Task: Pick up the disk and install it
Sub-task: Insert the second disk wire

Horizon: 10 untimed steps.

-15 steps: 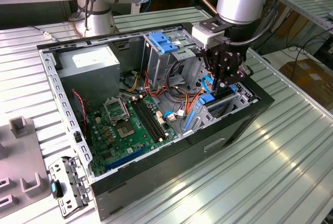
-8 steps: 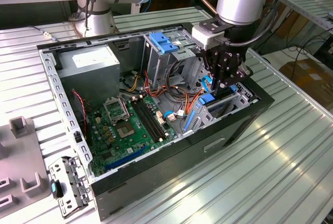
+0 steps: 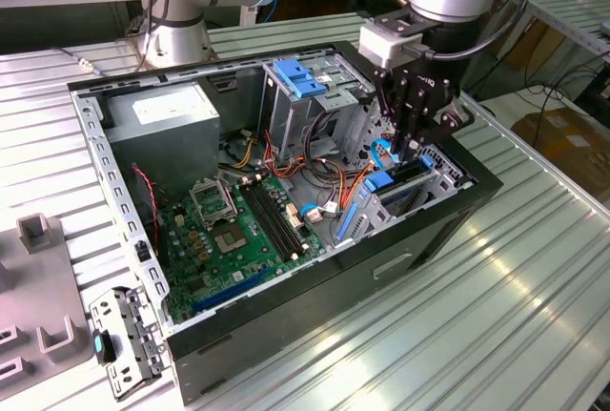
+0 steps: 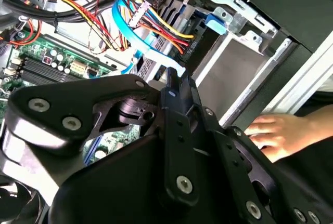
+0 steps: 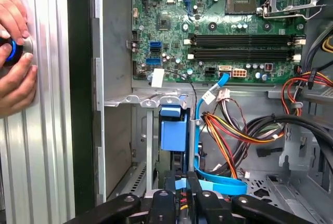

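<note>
The black pincer [image 3: 408,149] is lowered into the open black computer case [image 3: 448,225] at the drive cage. It is slightly open. The dark grey disk with blue plastic side rails [image 5: 173,134] sits in the cage bay, directly below the pincer.

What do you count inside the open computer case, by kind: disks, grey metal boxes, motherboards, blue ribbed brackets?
Disk: 1, at the drive bay right by the gripper
Grey metal box: 1
Green motherboard: 1
Blue ribbed bracket: 1
Total: 4
</note>
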### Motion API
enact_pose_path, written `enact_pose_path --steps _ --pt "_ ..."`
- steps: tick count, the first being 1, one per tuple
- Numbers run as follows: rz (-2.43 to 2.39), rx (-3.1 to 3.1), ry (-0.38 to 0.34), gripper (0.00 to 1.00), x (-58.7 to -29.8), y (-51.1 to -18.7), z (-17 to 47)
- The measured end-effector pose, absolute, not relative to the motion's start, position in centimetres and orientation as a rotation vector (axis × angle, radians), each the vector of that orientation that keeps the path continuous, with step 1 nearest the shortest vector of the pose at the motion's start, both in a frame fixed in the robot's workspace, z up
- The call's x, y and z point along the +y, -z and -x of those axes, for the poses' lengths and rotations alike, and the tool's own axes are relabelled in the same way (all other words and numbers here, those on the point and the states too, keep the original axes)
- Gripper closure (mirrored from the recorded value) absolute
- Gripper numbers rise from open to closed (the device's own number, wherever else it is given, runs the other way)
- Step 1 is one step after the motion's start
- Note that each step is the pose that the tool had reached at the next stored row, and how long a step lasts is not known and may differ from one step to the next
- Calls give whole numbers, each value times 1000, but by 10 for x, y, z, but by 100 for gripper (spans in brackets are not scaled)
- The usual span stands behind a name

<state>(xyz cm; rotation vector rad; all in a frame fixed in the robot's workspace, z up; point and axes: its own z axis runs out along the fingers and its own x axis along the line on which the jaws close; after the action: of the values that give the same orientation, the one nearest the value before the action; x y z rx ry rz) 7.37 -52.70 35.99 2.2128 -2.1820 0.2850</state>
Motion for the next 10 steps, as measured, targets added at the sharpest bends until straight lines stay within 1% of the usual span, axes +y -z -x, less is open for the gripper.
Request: enact_pose_path --steps 1,3,10 --pt "-2213 -2182 -285 78 -527 -360 -74" --pt "-2213 -2182 -285 89 -527 -360 -74" --pt "-2213 -2182 -284 89 -527 -360 -74"
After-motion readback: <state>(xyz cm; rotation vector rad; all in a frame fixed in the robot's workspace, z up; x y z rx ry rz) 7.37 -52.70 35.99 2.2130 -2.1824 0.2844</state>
